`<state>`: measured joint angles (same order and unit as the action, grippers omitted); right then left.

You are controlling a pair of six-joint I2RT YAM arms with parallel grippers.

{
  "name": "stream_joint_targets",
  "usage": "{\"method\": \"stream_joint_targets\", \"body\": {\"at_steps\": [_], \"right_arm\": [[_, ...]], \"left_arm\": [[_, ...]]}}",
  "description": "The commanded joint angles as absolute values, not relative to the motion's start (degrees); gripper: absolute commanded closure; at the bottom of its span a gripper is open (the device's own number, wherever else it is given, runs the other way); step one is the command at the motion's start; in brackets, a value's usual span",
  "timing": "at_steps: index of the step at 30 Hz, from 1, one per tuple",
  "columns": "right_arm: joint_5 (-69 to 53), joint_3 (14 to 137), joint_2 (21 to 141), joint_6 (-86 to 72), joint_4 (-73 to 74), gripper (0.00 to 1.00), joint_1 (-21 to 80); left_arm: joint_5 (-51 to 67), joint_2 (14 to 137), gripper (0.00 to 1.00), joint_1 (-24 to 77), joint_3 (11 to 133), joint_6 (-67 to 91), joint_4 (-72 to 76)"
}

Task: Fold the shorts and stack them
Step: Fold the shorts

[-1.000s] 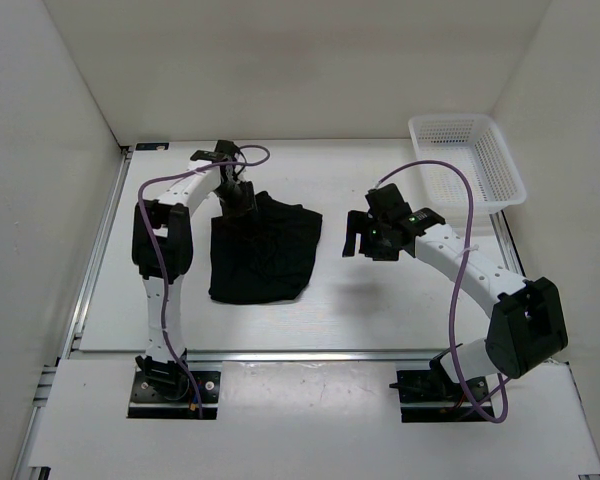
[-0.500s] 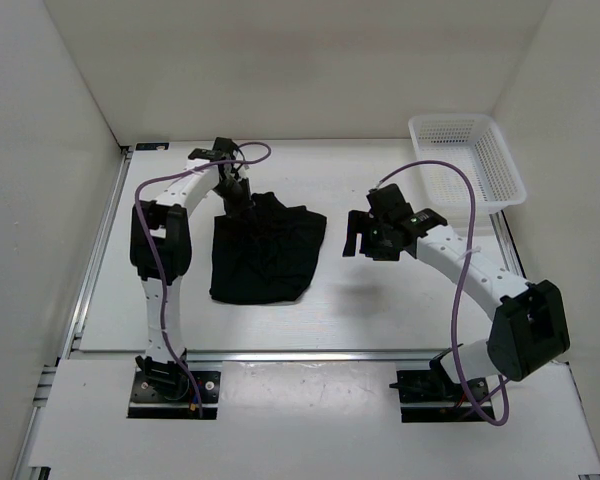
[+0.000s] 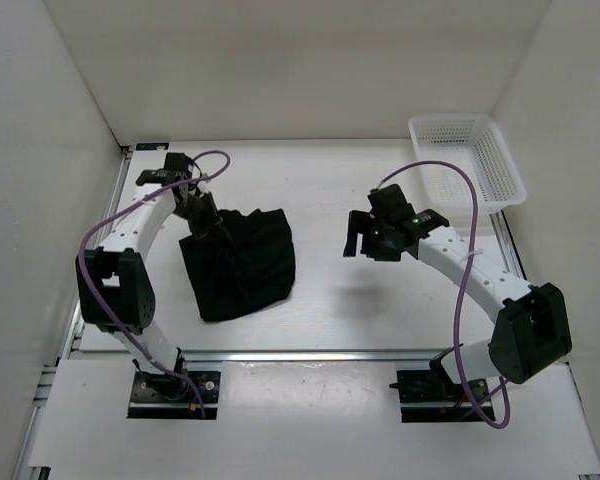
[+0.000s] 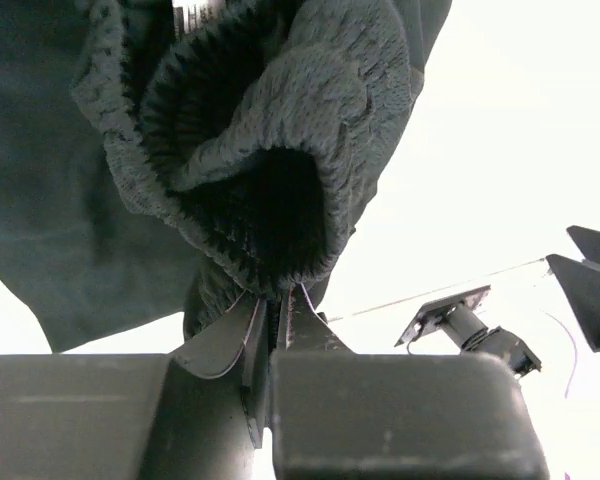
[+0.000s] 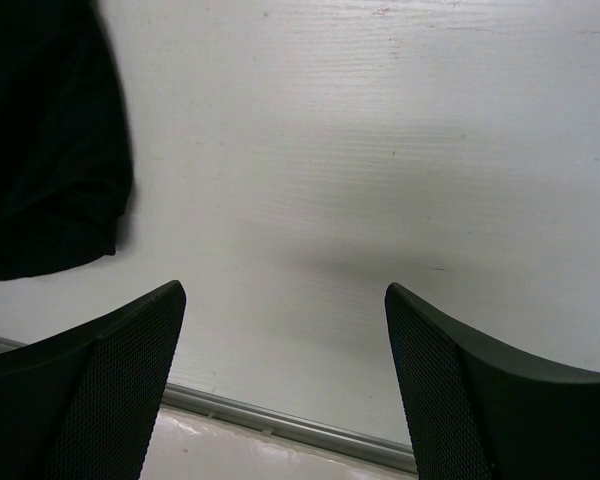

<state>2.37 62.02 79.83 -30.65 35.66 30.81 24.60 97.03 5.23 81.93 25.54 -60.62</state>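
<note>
There is one pair of black shorts [image 3: 242,265] and one white basket [image 3: 452,118]. Two grippers are in view: one left gripper [image 3: 205,225] and one right gripper [image 3: 365,248].

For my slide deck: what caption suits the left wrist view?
Left fingers pinching the ribbed waistband of the black shorts, white table behind.

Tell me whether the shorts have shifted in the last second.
Yes. The shorts, pinched by the left gripper, slid left and slightly toward the near edge, farther from the white basket.
</note>
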Motion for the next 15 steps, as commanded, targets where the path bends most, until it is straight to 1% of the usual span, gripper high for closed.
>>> {"method": "stream_joint_targets", "body": {"at_steps": [1,4,6,7,10,15], "right_arm": [[1.41,61.52,79.27,-29.54,35.68,0.14,30.59],[-1.92,62.05,80.85,-28.92,33.59,0.12,31.28],[-9.02,62.83,83.65,-28.39,31.56,0.09,32.59],[-12.01,64.06,85.06,-28.39,29.29,0.06,33.3],[-21.49,67.83,92.35,-28.39,26.12,0.06,37.17],[-23.99,73.82,105.45,-30.41,21.53,0.06,42.88]], "left_arm": [[24.18,91.33,0.9,3.61,74.73,28.29,-58.89],[21.71,86.32,0.9,2.12,66.49,32.06,-55.73],[20.66,84.56,0.9,1.59,63.82,32.7,-53.88],[19.96,83.42,0.9,1.58,63.11,33.39,-53.88],[19.42,82.88,0.9,0.97,62.58,33.4,-53.88],[19.42,82.27,0.9,0.35,63.81,32.87,-53.88]]}}
